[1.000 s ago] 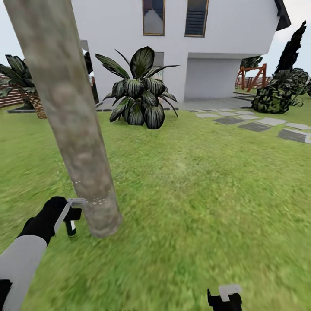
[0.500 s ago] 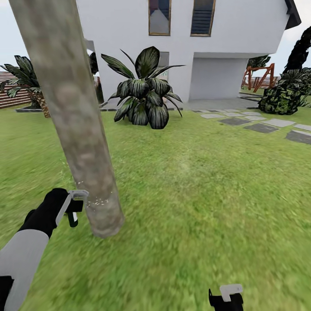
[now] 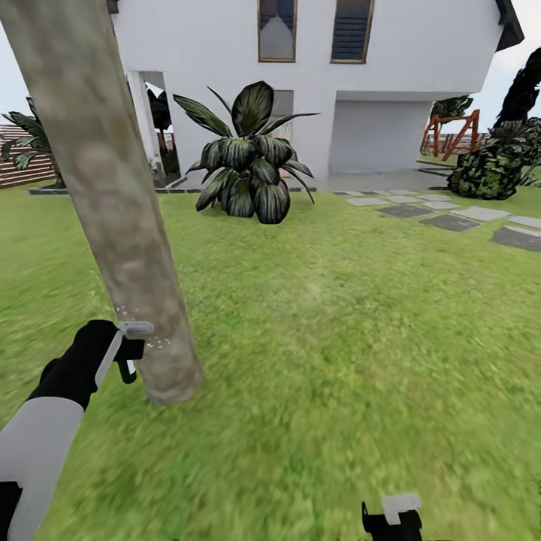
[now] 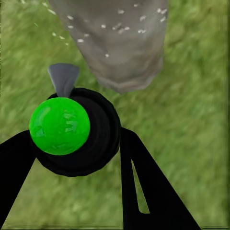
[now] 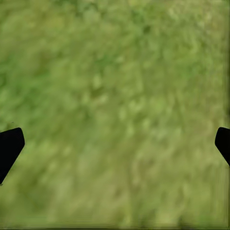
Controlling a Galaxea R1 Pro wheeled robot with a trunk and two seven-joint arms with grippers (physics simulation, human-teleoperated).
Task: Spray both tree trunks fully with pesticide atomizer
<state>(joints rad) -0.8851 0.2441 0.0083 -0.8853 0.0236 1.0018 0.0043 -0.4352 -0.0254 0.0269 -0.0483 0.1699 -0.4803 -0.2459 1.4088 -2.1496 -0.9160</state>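
Left claw (image 3: 128,353) grips sprayer (image 4: 72,127) beside trunk (image 3: 113,195); right claw (image 5: 115,143) spread, idle. Sweep nozzle upward, cover bare bark.

tree trunk (image 3: 120,218): rough, matt mottled grey-brown bark, flecked with pale specks just beside the left gripper (image 3: 128,353)
pesticide atomizer (image 4: 62,125): glossy green plastic end in a dull black body, between the left gripper's fingers
lawn (image 5: 115,110): soft, matt green grass under the right gripper
house wall (image 3: 218,45): smooth, flat white render
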